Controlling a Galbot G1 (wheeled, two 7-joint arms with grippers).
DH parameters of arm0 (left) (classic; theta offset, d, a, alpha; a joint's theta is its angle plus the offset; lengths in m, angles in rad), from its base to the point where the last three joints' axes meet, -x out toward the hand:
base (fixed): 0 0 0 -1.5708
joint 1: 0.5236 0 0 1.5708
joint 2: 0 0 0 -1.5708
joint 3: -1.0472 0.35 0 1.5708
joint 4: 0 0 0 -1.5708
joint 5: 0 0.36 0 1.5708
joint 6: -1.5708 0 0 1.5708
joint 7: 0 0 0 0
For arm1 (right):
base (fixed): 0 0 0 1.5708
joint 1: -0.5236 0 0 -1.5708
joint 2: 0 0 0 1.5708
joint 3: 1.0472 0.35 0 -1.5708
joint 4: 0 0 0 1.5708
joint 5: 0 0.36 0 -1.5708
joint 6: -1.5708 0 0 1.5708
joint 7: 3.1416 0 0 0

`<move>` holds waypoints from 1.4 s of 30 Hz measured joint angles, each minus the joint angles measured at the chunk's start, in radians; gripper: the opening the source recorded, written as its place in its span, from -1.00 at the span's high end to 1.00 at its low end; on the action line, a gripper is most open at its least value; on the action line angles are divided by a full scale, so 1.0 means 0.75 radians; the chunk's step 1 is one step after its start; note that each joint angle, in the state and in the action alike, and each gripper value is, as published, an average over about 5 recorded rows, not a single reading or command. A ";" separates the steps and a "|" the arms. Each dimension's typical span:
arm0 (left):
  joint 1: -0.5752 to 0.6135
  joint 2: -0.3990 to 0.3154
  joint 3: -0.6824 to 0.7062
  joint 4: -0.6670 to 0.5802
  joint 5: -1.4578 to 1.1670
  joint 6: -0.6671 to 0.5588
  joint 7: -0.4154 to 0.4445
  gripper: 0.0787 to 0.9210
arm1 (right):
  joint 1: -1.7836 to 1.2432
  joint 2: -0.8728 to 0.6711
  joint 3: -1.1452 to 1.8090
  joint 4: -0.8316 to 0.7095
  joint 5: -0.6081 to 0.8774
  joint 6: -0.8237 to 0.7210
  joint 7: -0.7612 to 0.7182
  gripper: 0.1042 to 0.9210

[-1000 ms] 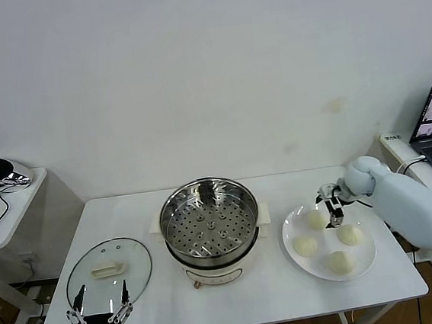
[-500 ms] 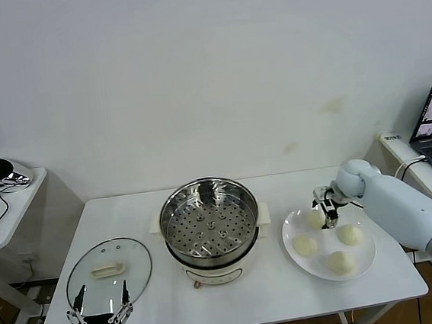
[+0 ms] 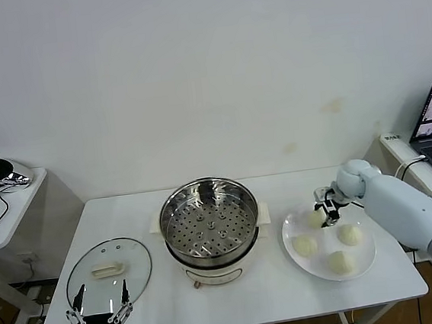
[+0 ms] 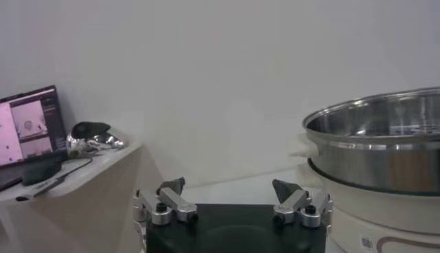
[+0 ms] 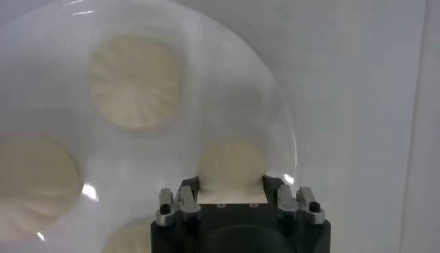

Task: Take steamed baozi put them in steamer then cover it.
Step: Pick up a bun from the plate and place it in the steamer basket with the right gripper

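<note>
Cream-white baozi (image 3: 348,234), four of them, sit on one white plate (image 3: 367,257) at the table's right; they are round, smooth, and faintly pleated on top. One steel steamer (image 3: 209,218) at the centre holds only its perforated tray. One glass cover (image 3: 108,269) lies flat at the near left. Right gripper (image 3: 328,216) has its jaws closed on the far-left bun. Left gripper (image 3: 99,312) hangs by the cover's near edge, jaws spread wide, holding nothing.

steamer (image 3: 209,222): uncovered, open above | cover (image 3: 109,273): lies aside, left
</note>
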 measured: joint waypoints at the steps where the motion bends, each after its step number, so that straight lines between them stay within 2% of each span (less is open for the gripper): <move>1: 0.000 0.002 0.001 0.000 -0.003 0.001 0.001 -0.77 | 0.023 -0.015 -0.015 0.025 0.021 -0.004 -0.003 -0.19; 12: -0.004 0.020 0.005 -0.003 -0.039 0.002 0.007 -0.77 | 0.423 -0.088 -0.261 0.280 0.343 -0.014 0.004 -0.20; 22: -0.020 0.025 -0.006 -0.008 -0.063 0.001 0.008 -0.77 | 0.751 0.084 -0.527 0.346 0.567 0.102 0.063 -0.21; 31: -0.033 0.016 -0.020 -0.021 -0.069 0.002 0.010 -0.77 | 0.826 0.374 -0.708 0.277 0.546 0.320 0.123 -0.22; 42: -0.031 -0.004 -0.034 -0.027 -0.074 0.003 0.012 -0.77 | 0.766 0.594 -0.819 0.125 0.306 0.590 0.168 -0.22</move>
